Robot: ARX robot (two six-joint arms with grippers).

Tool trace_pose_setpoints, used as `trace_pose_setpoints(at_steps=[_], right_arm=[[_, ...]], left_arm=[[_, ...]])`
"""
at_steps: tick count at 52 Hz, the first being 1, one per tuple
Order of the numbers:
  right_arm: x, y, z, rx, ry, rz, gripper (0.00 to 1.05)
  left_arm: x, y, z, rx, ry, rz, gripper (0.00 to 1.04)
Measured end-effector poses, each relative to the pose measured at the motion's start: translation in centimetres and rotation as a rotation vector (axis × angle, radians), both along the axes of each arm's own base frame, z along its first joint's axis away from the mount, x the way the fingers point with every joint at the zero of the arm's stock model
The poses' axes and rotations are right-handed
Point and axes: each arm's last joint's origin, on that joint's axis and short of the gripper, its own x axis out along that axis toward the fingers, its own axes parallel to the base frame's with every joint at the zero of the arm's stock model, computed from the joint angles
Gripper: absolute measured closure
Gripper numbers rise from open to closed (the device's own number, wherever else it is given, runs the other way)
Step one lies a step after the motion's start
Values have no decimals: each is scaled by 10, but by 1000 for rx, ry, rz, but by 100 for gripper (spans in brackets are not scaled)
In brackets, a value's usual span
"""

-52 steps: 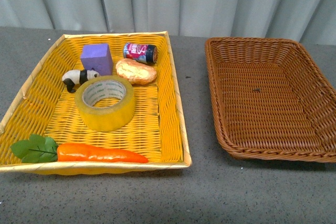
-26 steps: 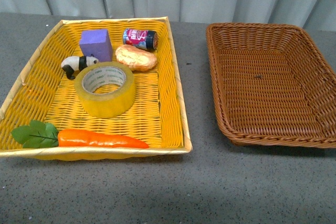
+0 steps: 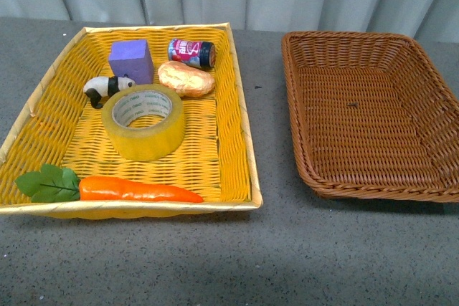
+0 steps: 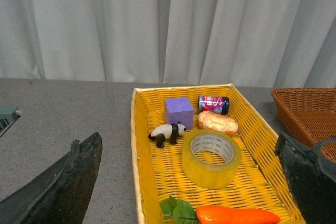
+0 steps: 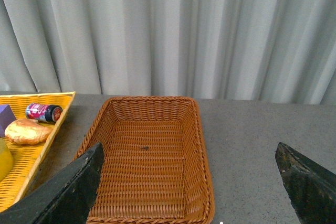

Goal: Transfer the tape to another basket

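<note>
The tape (image 3: 143,120), a wide translucent yellow roll with a white printed core, lies flat in the middle of the bright yellow basket (image 3: 237,116) at the left; it also shows in the left wrist view (image 4: 211,159). The dark brown wicker basket (image 3: 301,141) stands at the right with nothing in it, and shows in the right wrist view (image 5: 202,145). Neither arm shows in the front view. My left gripper (image 4: 191,182) is open, held back from and above the yellow basket. My right gripper (image 5: 191,182) is open, above the table beside the brown basket's near end.
In the yellow basket lie a purple block (image 3: 132,60), a small can (image 3: 191,53), a bread roll (image 3: 186,78), a toy panda (image 3: 106,88) touching the tape, and a carrot (image 3: 136,190) along the near edge. A grey curtain hangs behind the grey table.
Between one second and half a second ago the whole front view shifted, so both baskets sit slightly higher in the picture. Since then nothing has moved.
</note>
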Motion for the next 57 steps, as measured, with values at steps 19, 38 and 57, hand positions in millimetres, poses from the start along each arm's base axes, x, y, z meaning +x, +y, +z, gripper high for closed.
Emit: trace_pose_setpoints(at_steps=[19,38,57], right_arm=[[0,0,0,0,0,0,9],[0,0,0,0,0,0,9],[0,0,0,0,0,0,9]], left_arm=[[0,0,0,0,0,0,7],[0,0,0,0,0,0,7],[0,0,0,0,0,0,7]])
